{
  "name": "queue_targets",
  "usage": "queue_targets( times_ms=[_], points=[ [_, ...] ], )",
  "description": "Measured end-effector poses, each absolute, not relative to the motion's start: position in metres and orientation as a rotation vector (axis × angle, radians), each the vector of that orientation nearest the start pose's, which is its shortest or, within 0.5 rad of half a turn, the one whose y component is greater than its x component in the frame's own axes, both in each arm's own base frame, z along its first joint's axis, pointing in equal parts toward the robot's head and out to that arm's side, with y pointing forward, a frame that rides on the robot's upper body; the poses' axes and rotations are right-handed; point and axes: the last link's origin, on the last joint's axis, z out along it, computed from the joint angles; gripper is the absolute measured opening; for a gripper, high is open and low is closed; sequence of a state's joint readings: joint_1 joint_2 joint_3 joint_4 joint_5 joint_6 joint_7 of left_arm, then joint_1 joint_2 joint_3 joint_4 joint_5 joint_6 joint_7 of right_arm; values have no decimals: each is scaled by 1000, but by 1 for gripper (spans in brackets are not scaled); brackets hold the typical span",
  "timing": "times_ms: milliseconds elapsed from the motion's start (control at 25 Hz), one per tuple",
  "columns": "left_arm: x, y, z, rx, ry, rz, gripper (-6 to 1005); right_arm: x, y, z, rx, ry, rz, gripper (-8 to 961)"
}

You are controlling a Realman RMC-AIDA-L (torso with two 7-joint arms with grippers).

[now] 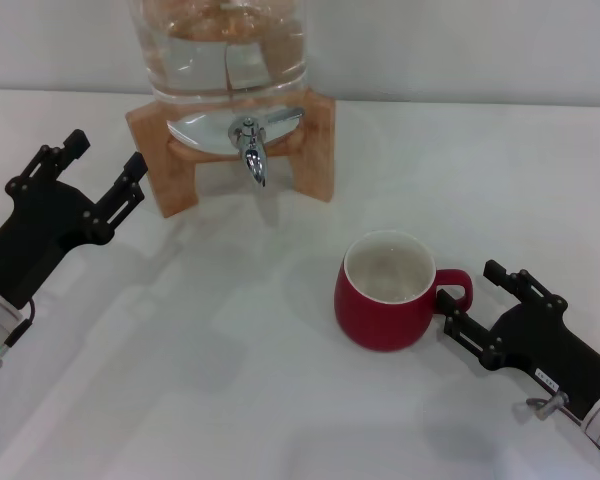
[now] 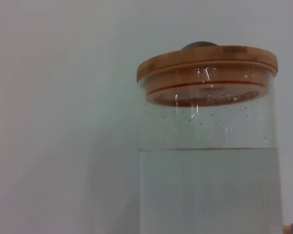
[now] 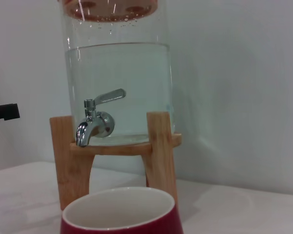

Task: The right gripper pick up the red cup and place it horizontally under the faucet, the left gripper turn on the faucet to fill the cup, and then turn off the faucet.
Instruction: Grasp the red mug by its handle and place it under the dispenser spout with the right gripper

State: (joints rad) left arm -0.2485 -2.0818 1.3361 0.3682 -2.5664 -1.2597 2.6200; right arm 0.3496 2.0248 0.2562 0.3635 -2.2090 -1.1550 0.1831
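Right gripper [image 1: 475, 302] sits lower right of the head view, jaws spread wide either side of the cup [image 1: 384, 291] handle, holding nothing; I can't tell if a finger touches the handle. I read that as lined up for a handle grab, since the loop points straight at it. Cup stands upright, centre-right of the frame, well short of the faucet [image 1: 250, 148], which is top centre on the jar [image 1: 220, 45] in its wooden stand [image 1: 315, 150]. Cup looks empty from above. Left gripper [image 1: 108, 168] waits at left of the frame, jaws open and empty, just beside the stand leg and level with the faucet, probably staged for the lever. Lever points back toward the jar in the right wrist view; I'd judge it closed, no stream visible. Hidden stuff: jar top is cut off in the head view; the left wrist view shows only the lid [image 2: 207, 61], waterline and a sliver of the faucet, no own fingers. Right wrist view shows just the cup rim at bottom edge, handle and own fingers out of frame, so grip alignment can only be checked from the head view.
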Motion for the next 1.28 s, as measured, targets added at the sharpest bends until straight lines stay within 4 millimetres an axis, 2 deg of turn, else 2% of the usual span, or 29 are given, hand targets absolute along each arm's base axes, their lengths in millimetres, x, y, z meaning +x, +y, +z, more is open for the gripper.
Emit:
queue_targets(
  times_ms=[1280],
  points=[
    [-317,298,-4,-1888,-431,-870,756,301,272,-87,-2016,607,769,730]
  ],
)
